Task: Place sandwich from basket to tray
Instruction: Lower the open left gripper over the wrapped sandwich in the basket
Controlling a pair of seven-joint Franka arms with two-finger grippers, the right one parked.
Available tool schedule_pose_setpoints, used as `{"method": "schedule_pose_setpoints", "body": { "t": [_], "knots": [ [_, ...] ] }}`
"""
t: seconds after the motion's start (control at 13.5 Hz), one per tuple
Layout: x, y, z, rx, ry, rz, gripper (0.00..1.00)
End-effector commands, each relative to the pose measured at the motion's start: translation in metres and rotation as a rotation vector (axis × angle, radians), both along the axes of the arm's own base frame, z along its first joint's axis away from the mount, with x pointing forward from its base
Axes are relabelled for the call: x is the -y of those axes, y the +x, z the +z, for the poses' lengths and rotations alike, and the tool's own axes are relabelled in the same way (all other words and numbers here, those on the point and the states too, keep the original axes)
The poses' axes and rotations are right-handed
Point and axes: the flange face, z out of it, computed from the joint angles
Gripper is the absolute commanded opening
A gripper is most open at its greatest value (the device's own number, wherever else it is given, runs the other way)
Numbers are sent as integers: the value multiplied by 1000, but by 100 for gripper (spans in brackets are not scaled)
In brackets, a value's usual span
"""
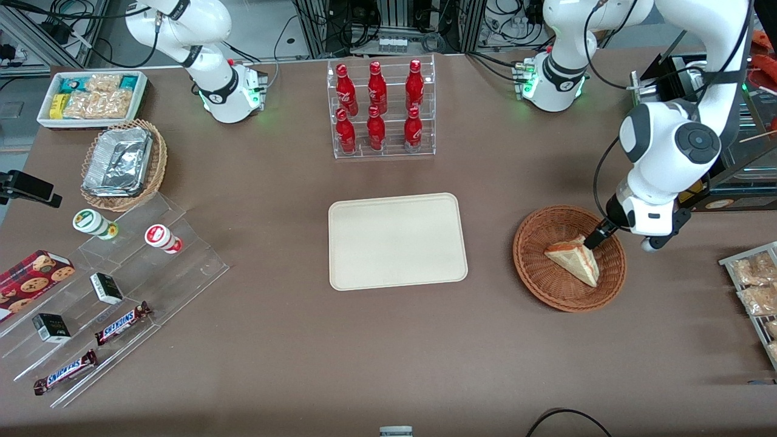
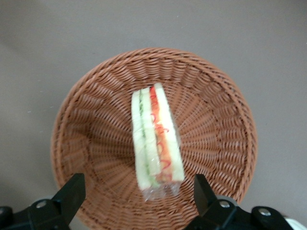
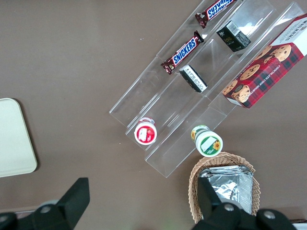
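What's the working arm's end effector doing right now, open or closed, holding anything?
Left end effector: open, holding nothing, hovering over the basket with a finger on either side of the sandwich.

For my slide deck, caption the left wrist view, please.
Open tool hovering above the wrapped sandwich lying in the woven basket.
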Motion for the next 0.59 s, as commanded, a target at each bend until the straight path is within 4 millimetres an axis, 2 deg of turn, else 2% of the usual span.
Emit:
{"method": "schedule_pose_setpoints", "body": {
  "t": [0.0,0.15,0.3,0.52],
  "knots": [
    [3,4,-11,26,-18,35,100],
    [6,4,-30,12,-19,42,100],
    [6,-1,-38,14,-19,47,100],
    [6,0,-61,15,-23,78,100]
  ]
}}
